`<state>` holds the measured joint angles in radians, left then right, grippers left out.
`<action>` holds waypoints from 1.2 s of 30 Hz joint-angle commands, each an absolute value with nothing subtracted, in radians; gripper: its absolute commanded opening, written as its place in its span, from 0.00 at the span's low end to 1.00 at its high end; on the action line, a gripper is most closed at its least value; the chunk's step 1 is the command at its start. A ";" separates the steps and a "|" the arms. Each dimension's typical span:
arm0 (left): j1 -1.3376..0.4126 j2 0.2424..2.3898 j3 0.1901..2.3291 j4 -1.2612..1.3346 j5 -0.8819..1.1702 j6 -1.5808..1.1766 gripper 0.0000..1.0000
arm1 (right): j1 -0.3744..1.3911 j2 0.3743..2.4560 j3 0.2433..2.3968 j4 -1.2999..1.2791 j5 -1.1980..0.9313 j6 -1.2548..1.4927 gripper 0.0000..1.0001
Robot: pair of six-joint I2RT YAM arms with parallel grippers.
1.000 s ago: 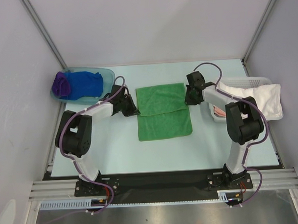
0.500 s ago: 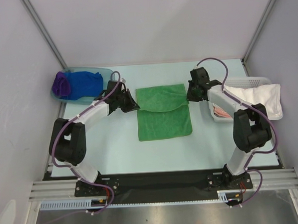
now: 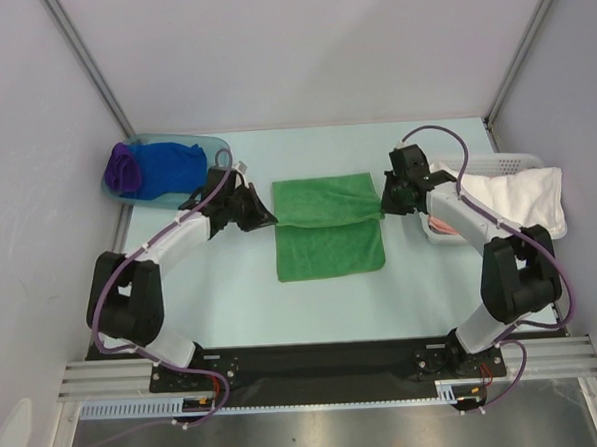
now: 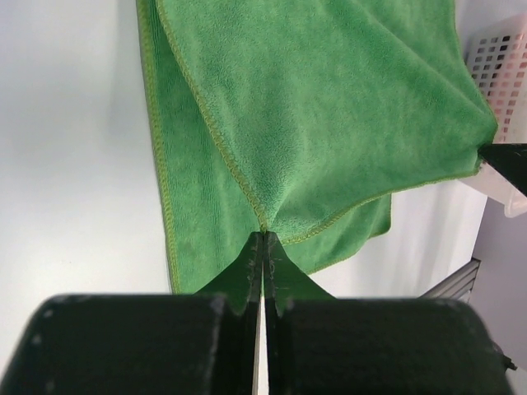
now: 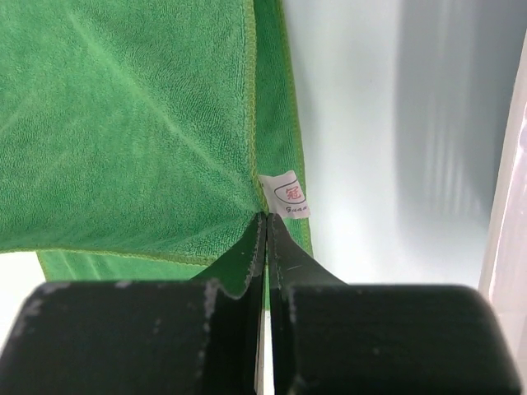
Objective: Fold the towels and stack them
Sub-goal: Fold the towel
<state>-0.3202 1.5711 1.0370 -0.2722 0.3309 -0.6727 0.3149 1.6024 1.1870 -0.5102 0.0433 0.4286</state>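
Note:
A green towel [image 3: 329, 227] lies in the middle of the table, its far half lifted and drawn over the near half. My left gripper [image 3: 270, 221] is shut on the towel's left far corner [image 4: 265, 224]. My right gripper [image 3: 382, 207] is shut on the right far corner beside a white label [image 5: 286, 195]. The lifted flap hangs between the two grippers above the lower layer [image 4: 185, 206]. A folded blue and purple towel [image 3: 155, 169] lies in a blue bin at the far left. White towels [image 3: 507, 195] lie in a white basket at the right.
The blue bin [image 3: 211, 146] stands at the far left, close behind my left arm. The white basket [image 3: 496, 161] stands at the right edge, close to my right arm, and shows in the left wrist view [image 4: 502, 58]. Grey walls enclose the table.
Both grippers have risen with the towel's far corners, lifting the flap higher above the lower half.

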 commanded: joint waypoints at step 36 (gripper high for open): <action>-0.314 1.385 0.871 -0.271 0.405 -0.629 0.00 | 0.348 1.424 1.038 -0.517 0.023 0.446 0.00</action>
